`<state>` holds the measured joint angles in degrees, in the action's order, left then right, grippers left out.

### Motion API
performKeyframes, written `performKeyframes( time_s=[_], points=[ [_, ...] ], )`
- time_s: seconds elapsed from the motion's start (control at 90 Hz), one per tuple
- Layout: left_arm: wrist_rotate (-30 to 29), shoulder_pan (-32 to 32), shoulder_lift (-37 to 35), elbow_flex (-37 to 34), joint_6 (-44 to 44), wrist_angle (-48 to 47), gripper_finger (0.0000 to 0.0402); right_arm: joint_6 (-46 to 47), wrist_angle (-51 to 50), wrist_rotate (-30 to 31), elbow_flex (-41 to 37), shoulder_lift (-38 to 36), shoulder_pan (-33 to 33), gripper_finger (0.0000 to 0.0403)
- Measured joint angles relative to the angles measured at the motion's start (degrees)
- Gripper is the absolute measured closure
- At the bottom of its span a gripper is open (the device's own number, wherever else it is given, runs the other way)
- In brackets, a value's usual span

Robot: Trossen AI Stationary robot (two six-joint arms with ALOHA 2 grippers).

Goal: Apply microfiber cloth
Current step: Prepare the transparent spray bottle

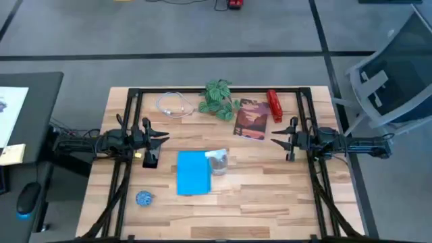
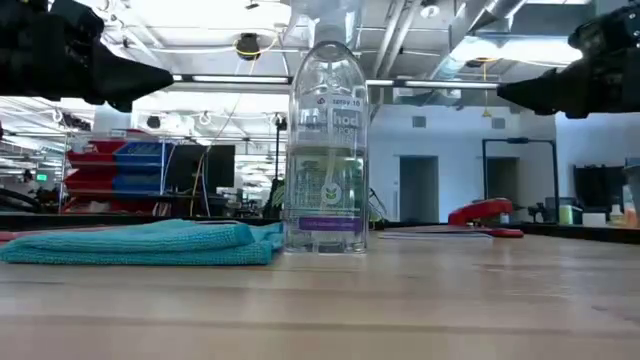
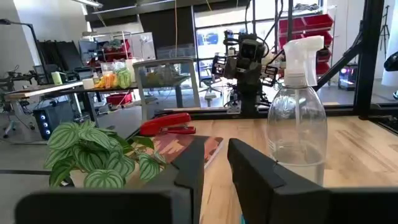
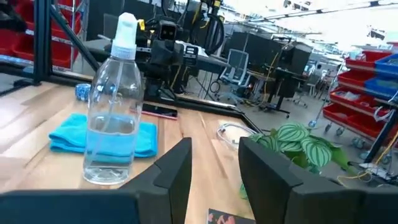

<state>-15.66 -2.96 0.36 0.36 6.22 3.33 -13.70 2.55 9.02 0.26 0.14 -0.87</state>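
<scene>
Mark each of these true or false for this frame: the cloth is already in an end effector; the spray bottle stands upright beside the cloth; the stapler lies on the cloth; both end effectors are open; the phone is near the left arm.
1. The blue cloth is held by an end effector. False: it lies folded on the table, and neither end effector touches it.
2. The spray bottle stands upright at the cloth's edge. True.
3. The red stapler lies on the cloth. False: it sits near the table's far side, next to the book.
4. The left end effector and the right end effector are both open. True.
5. The black phone lies close to the left end effector. True.
</scene>
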Motion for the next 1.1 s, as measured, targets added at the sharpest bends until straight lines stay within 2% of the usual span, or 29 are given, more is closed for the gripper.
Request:
performKeyframes(
  time_s=[0.189,0.344,0.456,0.567,0.644,0.733,0.844,0.967,1.1],
  points=[
    [0.0,0.0,0.0,0.0,-0.5,0.8,0.0345,4.0,0.0,0.0,0.0,0.0,0.0,0.0285],
    [-2.1,0.0,0.0,0.0,-0.2,7.0,0.0345,12.0,0.0,0.0,0.0,0.0,0.0,0.0285],
    [-1.5,0.0,0.1,0.0,-7.8,8.8,0.0345,15.6,0.0,0.0,0.0,0.0,0.0,0.0285],
    [-0.2,-0.5,3.7,0.7,-5.5,14.6,0.0343,15.4,0.0,0.0,0.0,0.0,0.0,0.0285],
    [-2.0,-1.6,10.9,3.7,-5.2,16.2,0.0336,15.8,0.0,0.0,0.0,0.0,0.0,0.0285],
    [-3.7,-3.6,22.8,10.6,-4.3,16.8,0.0326,16.6,0.0,0.0,0.0,0.0,0.0,0.0285],
    [-6.6,-6.8,39.0,20.2,-4.3,11.5,0.0307,16.9,0.1,0.0,0.0,0.0,0.0,0.0285],
    [-13.4,-10.4,55.5,28.2,-5.5,6.4,0.0285,18.2,0.1,0.0,0.0,0.0,0.0,0.0285],
    [-15.5,-13.8,66.6,34.5,-9.8,4.1,0.0270,18.4,0.1,0.0,0.0,0.0,0.0,0.0285]
  ],
)
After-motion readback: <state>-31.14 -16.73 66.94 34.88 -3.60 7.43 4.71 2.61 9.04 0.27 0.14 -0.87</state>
